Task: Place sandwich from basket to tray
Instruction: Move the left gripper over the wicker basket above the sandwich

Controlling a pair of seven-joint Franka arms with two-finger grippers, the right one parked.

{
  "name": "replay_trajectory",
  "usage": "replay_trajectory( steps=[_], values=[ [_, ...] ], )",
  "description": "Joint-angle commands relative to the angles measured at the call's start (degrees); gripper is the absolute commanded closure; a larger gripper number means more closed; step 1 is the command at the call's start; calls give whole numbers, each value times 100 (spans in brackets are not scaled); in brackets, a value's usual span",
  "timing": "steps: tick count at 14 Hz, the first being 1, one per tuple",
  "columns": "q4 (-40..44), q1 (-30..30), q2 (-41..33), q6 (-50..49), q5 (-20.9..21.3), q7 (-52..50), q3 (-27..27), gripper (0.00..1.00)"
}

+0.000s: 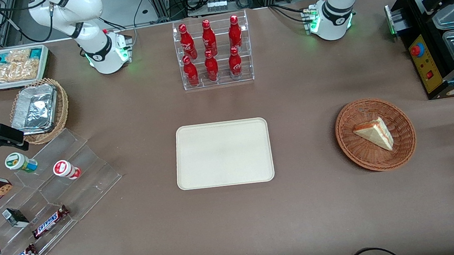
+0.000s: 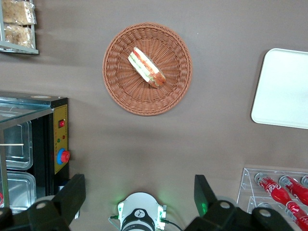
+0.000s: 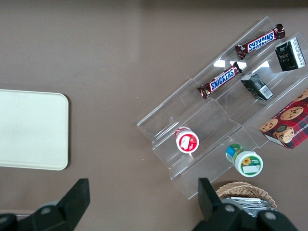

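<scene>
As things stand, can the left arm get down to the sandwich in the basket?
Probably yes. The sandwich lies uncovered in the basket with nothing over or beside it. The gripper hangs open high above the table, nothing between it and the basket.

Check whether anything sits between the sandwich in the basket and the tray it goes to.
Nothing visible does. Only bare table lies between the basket, where the sandwich lies, and the tray. The bottle rack stands farther from the front camera. The claw is open, high above the table.
</scene>
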Motion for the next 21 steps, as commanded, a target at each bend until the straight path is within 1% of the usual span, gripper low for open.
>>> replay_trajectory(
  steps=[1,7,10,12,14,17,20,21],
  values=[
    [-93,-39,-92,-151,44,85,-44,0],
    [-111,93,417,-29,141,-3,35,0],
    [-128,382,785,129,132,-169,35,0],
    [-276,531,1067,409,141,-519,35,0],
    [-750,673,1129,1031,115,-932,44,0],
    [-1541,673,1156,2051,45,-2143,35,0],
    [-2314,673,1156,3009,-34,-3058,35,0],
    [-2552,673,1156,3343,-174,-3305,35,0]
  ],
)
